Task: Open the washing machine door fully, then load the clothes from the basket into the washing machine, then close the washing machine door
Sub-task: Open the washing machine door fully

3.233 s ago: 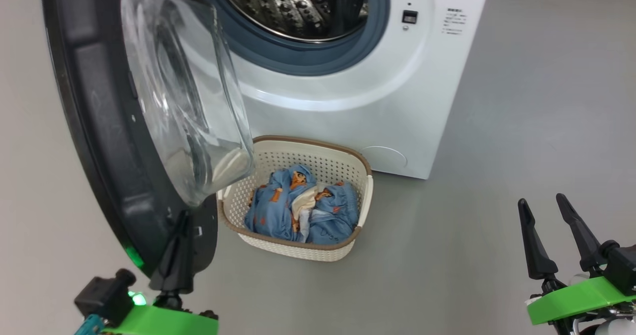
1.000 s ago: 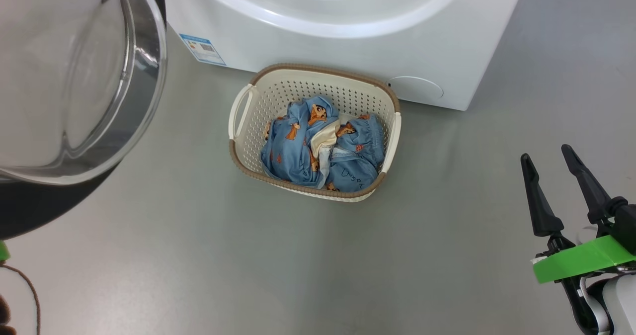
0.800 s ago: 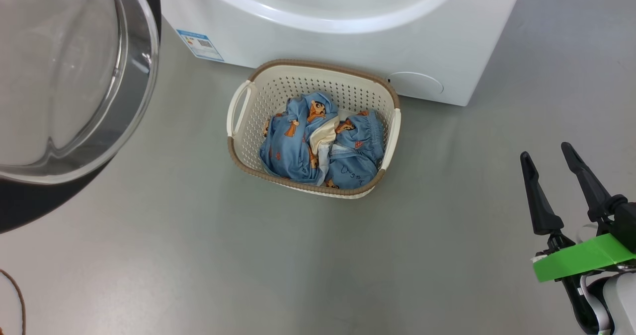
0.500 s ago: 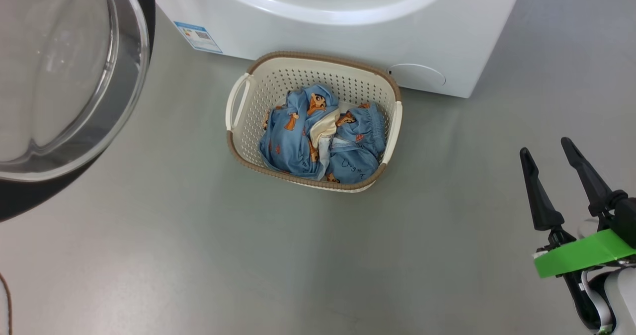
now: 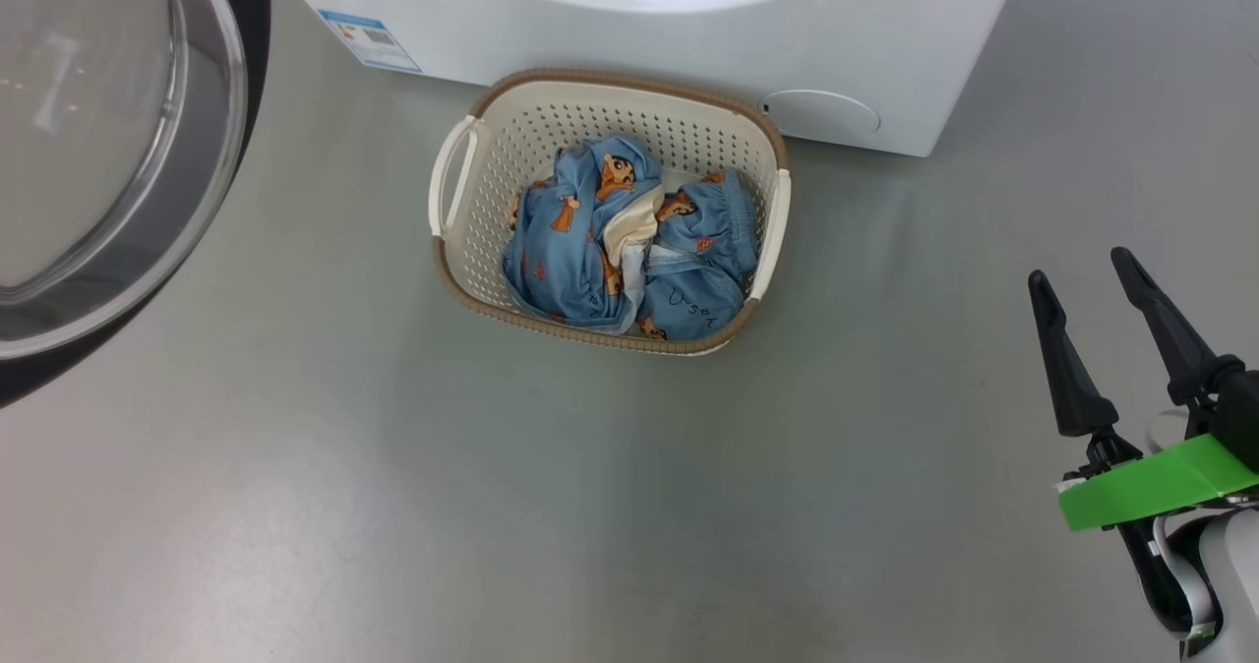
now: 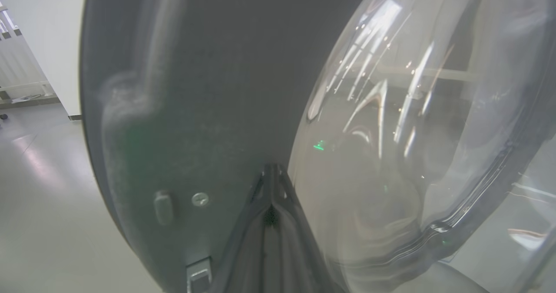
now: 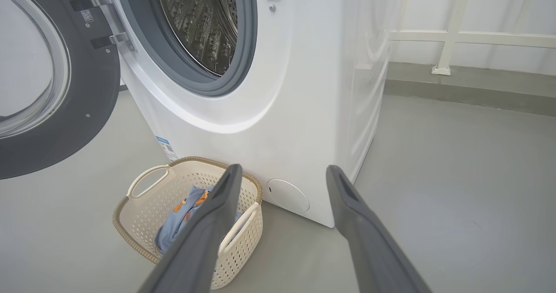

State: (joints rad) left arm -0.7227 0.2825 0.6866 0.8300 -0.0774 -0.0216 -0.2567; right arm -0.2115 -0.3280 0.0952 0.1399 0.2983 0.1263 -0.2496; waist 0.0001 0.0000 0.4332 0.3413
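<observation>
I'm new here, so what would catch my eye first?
Light blue cartoon-print clothes sit bundled in a cream perforated plastic basket on the grey floor before the big white washing machine. At the head view's upper left, its round black door with a bulging glass window hangs open.

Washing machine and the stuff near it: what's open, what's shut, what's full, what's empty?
washing machine door: wide open, swung to the side
washing machine: drum looks empty as far as it shows
basket: upright on the floor, holding the clothes
clothes: crumpled in the basket, not loaded yet
left gripper: shut, by the door's inner side
right gripper: open, holding nothing
</observation>
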